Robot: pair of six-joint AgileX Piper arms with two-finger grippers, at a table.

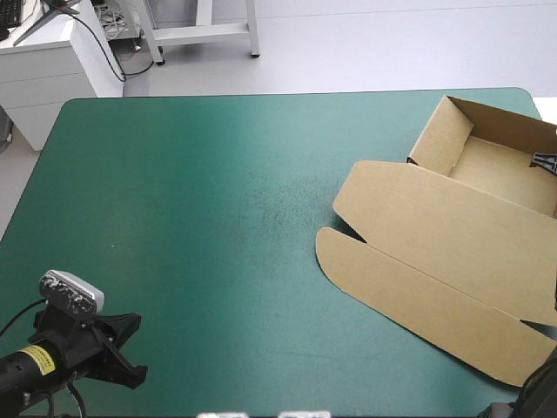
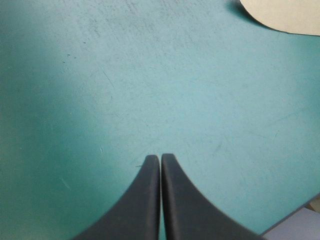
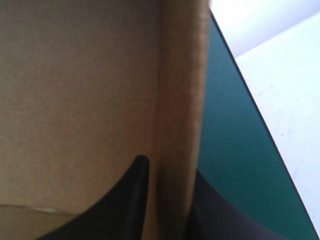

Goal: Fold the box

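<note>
High view: brown cut-board box (image 1: 452,235), open tray w/ flat lid, on right half of teal-green table cover (image 1: 191,192); left gripper (image 1: 130,348) at near-left corner, well apart.
Left wrist view: black fin fingers (image 2: 145,200) pressed together, tips touching, over bare cover; rounded box flap far ahead.
Right wrist view: right gripper (image 3: 170,167) partly open around upright tray wall, one finger inside, other outside.
</note>
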